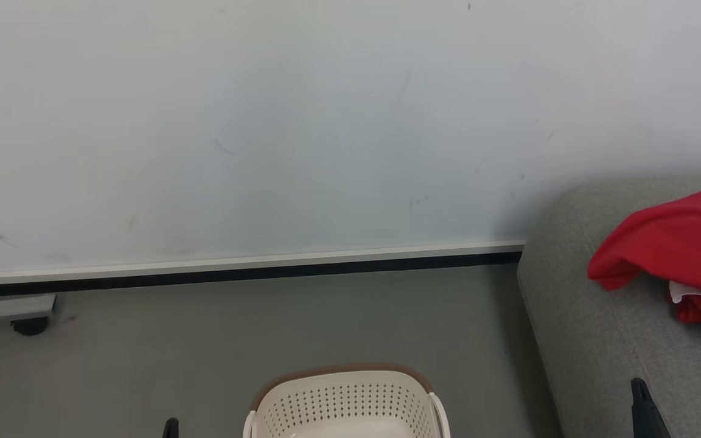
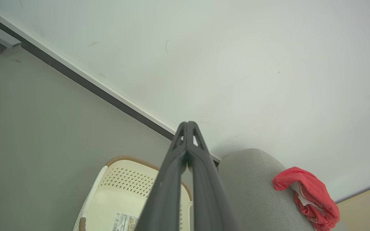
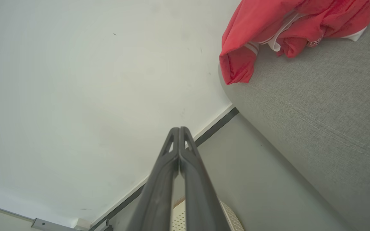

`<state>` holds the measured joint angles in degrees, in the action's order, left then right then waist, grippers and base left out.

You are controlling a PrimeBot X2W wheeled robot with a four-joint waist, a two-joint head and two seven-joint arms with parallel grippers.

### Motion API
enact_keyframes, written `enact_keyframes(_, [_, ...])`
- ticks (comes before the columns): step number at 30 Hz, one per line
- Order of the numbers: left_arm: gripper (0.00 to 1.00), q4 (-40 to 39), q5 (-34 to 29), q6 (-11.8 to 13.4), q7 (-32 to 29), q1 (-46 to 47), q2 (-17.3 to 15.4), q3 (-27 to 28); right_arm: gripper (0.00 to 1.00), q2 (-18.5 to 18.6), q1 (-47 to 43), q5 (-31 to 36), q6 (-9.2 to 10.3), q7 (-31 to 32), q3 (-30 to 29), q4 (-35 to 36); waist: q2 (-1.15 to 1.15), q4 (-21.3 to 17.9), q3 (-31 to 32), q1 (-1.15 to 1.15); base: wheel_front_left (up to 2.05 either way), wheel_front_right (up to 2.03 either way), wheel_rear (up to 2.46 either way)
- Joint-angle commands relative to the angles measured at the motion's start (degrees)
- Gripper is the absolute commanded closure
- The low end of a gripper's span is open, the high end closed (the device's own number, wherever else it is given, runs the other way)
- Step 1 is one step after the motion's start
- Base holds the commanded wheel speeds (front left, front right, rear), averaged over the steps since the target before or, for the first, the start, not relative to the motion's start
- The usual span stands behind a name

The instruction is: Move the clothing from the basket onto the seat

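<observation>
Left pincer (image 2: 187, 123), tips together, near basket (image 2: 120, 179) with illegible paper label (image 2: 124, 222)

I face a pale white wall (image 1: 326, 121), faintly scuffed, evenly lit. Skirting (image 1: 241, 271), a white strip over a black band, runs along its foot. Below the skirting: matte grey floor (image 1: 143, 353). At the skirting's left end: a grey rail (image 1: 10, 306) on a dark castor (image 1: 29, 326).

No legible text; paper label (image 2: 124, 221) on basket (image 2: 122, 179) too blurred
</observation>
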<state>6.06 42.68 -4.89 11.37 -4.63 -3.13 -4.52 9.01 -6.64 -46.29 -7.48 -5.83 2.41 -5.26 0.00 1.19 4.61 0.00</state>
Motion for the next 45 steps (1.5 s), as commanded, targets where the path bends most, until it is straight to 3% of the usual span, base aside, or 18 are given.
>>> enact_keyframes(1, [1.0, -0.34, 2.25, -0.1, -0.22, 1.37, -0.06, -0.18, 1.0, 0.73, 1.15, -2.45, -0.01, 0.48, -0.64, 0.42, 0.0, -0.02, -0.08, 0.0, 0.0, 0.0, 0.0])
enact_keyframes(23, [1.0, 0.59, 18.35, -0.68, -1.69, 3.51, 0.04, -1.85, 1.0, 1.82, 2.39, -20.44, -0.01, 5.13, -4.52, -0.43, 0.0, -0.32, -1.21, 0.0, 0.0, 0.0, 0.0])
enact_keyframes(45, [1.0, 1.37, 30.76, -1.02, -2.96, 5.3, 0.1, -3.12, 1.0, 2.5, 3.31, -34.29, -0.01, 8.97, -7.74, -1.29, 0.0, -0.6, -2.29, 0.0, 0.0, 0.0, 0.0])
